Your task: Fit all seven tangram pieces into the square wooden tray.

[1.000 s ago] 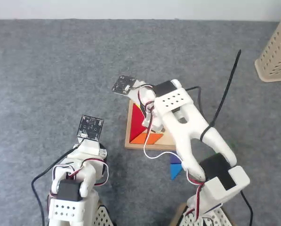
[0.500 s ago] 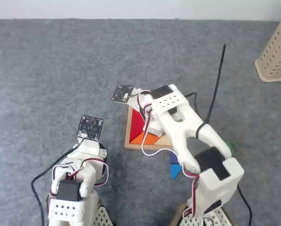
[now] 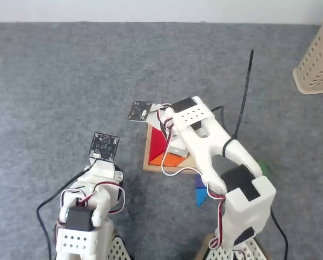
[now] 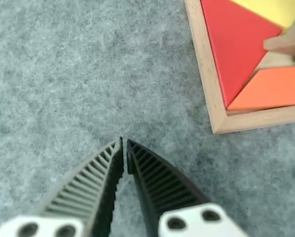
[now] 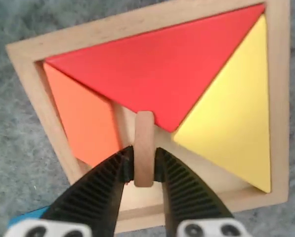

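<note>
the right gripper (image 5: 143, 153) is pinching the wood piece (image 5: 144, 128) on edge over the tray (image 5: 88, 39), risking it wedging against the red triangle (image 5: 157, 74).

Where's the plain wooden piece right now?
Right wrist view: the wooden piece is clamped edge-up in the right gripper, over the tray, at the red triangle's tip, between orange piece and yellow piece.
</note>
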Robot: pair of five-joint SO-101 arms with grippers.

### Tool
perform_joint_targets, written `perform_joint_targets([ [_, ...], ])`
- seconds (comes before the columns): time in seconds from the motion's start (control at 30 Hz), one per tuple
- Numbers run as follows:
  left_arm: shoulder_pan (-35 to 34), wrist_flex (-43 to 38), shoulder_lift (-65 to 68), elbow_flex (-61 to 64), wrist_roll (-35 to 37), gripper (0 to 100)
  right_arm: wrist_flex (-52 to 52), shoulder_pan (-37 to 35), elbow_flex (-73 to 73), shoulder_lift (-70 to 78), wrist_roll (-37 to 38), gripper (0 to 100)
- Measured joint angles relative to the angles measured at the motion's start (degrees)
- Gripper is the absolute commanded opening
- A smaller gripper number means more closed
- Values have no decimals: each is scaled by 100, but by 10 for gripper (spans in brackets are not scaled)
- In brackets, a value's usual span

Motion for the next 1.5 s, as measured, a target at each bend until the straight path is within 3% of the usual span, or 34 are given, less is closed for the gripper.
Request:
perform_joint_targets([
  [0.5,0,0,0,0,0,12,44,88,0,0,-141,103],
  [0.63,0,0,0,0,0,12,44,88,9,0,-141,154],
  [0.97,0,0,0,0,0,12,-44,88,440,-853,-176,155],
  [1.4,0,0,0,0,0,12,-598,193,448,-747,-835,154],
  [1.5,0,0,0,0,0,12,-624,202,484,-765,-1204,108],
])
